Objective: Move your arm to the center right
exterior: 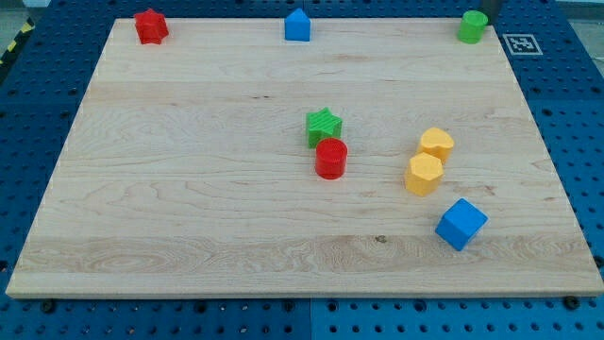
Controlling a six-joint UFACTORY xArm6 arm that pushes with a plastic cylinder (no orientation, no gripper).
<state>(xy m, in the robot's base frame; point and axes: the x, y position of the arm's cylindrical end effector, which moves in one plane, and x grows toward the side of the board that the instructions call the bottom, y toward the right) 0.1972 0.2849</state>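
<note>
Looking for our tip, we glimpse only a dark rod (486, 16) behind the green block (472, 27) at upper right; the target, the board's (189, 208) bare centre-right edge, lies straight below.

The tip (483, 17) is sitting just beside the green block (472, 27), at the wooden board's (189, 189) top right corner.

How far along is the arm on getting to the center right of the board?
Nothing looks done yet. My tip is at the view's top right corner, just behind the green block, touching or nearly so. Left: travel down the right side to mid-height, right of the yellow blocks, where bare board shows.
</note>
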